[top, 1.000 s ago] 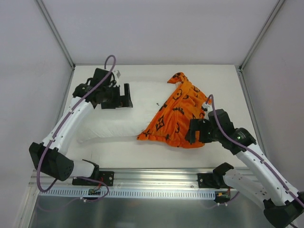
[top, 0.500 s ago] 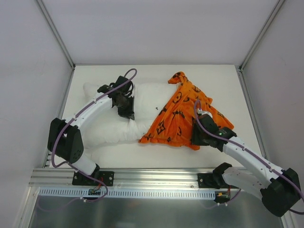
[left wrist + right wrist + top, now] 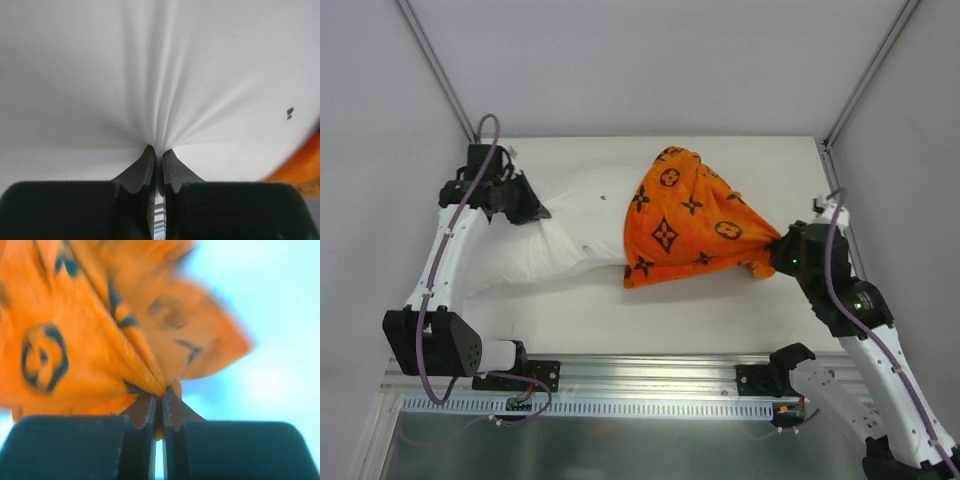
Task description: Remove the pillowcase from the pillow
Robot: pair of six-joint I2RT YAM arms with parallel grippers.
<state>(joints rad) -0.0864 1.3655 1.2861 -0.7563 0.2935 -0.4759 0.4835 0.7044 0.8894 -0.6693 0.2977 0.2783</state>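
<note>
A white worktop (image 3: 650,310) seen from above, with a robot arm at each near corner. A large plain white pillow (image 3: 570,225) lies across its left and middle. Its right end is hidden inside the bright orange pillowcase (image 3: 685,225), which is printed with black flowers, stars and circles. The pillowcase sits right of centre and is drawn taut to a gathered point at its right edge.

The left fingers (image 3: 533,211) are on the pillow's left part. In the left wrist view they are pressed together (image 3: 151,157), pinching a fold of white fabric that fans out in creases from their tips.

The right fingers (image 3: 773,246) meet the pillowcase's gathered point. In the right wrist view they are closed (image 3: 152,410), pinching bunched orange plush just above their tips.
</note>
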